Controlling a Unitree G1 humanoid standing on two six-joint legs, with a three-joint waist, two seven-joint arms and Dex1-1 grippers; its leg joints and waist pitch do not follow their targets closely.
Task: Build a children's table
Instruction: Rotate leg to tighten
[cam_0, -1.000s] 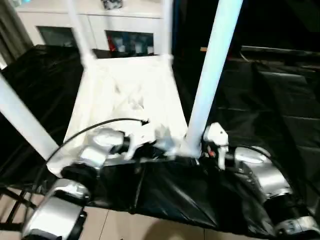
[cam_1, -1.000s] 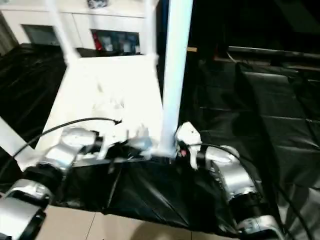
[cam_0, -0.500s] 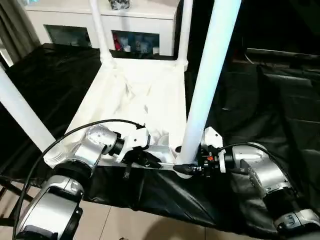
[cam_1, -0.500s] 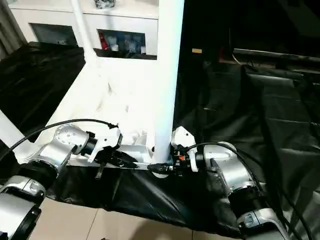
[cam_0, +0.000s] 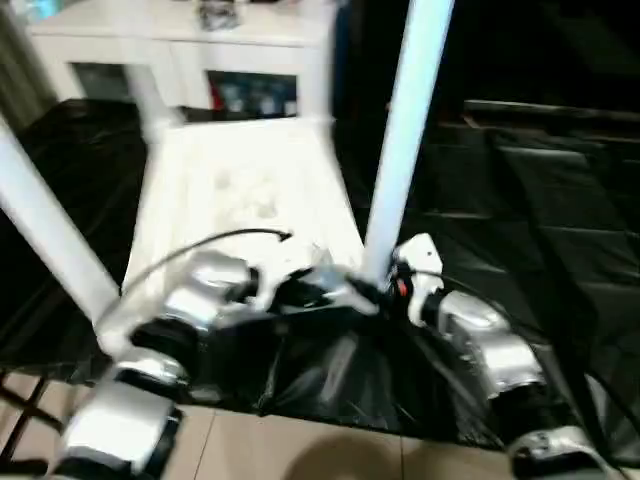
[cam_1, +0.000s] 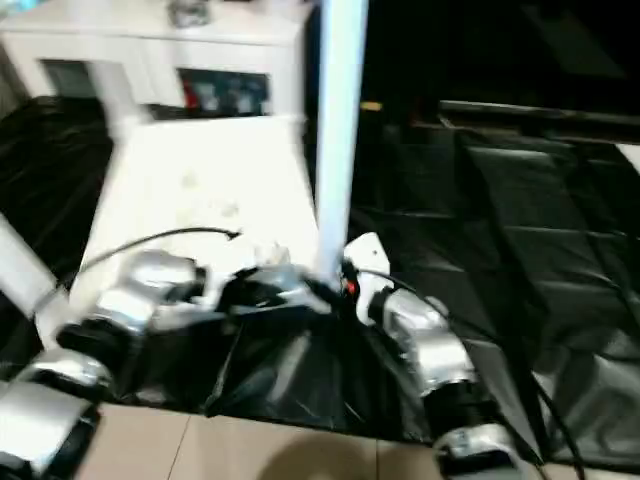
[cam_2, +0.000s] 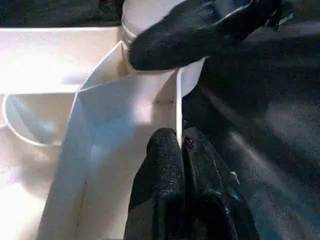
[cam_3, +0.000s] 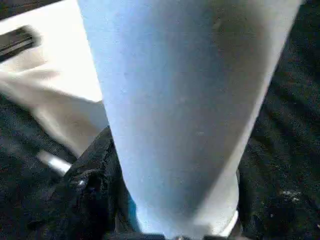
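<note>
The tabletop (cam_0: 240, 185) lies upside down on a worktop covered with black sheeting (cam_0: 520, 200), rim upward, its ribbed underside facing the head camera. Legs stand upright in its corner sockets.

Landmark: the near right leg (cam_0: 400, 140), a white tube rising from the tabletop corner closest to the robot on its right.

- Right pincer (cam_3: 170, 220): at the base of the near right leg. In the right wrist view, black fingers (cam_3: 90, 185) sit on either side of the tube where it meets the socket, pinching the leg.
- Left pincer (cam_2: 182, 150): just left of the near right leg, at the near edge of the tabletop. In the left wrist view its two fingers are pressed together over the thin upright rim wall (cam_2: 178, 110), pinching it. The right pincer's finger crosses the base of the leg just beyond.
- Near left leg (cam_0: 45, 215): well to the left of the landmark, leaning outward toward the picture edge.
- Far legs: one (cam_0: 148, 100) stands at the far left corner, behind and left of the landmark; the other (cam_0: 318, 85) stands directly behind the landmark. Both are blurred.
- Cabinet (cam_0: 180, 45): white, behind the worktop, with small items in an open compartment.

No brand, label or writing can be read on any part.
</note>
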